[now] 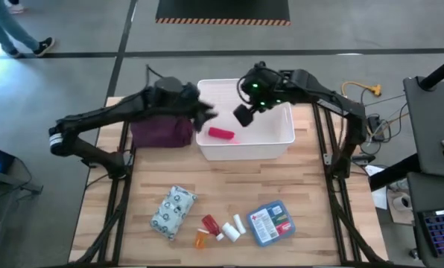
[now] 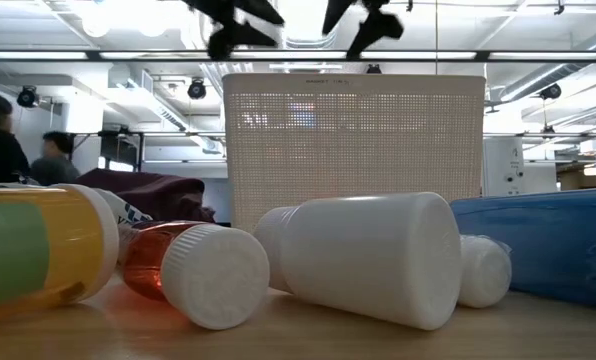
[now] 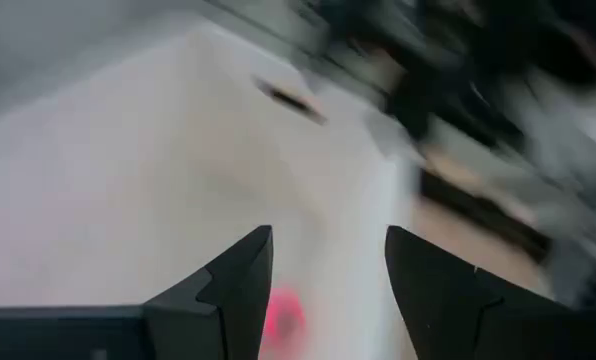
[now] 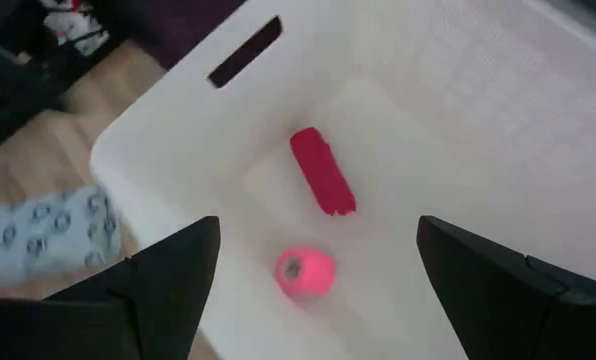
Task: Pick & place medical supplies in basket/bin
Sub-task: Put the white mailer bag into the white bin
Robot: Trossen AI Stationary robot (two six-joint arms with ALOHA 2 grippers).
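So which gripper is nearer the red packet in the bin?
Left. The left gripper hangs just beside the red packet at the bin's left wall; the right gripper hovers slightly farther off.

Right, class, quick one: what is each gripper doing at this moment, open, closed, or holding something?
Left gripper: open, empty, over the white bin.
Right gripper: open, empty, above the bin, where a red packet and pink tape roll lie.

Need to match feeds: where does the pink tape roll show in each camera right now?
High view: partly visible; a bit of pink beside the red packet, at the front wall of the white bin.
Low view: not visible behind the bin wall.
Left wrist view: pink blur between the open fingers, pink tape roll.
Right wrist view: on the bin floor, beside the red packet.
Shared landmark: the white bin.
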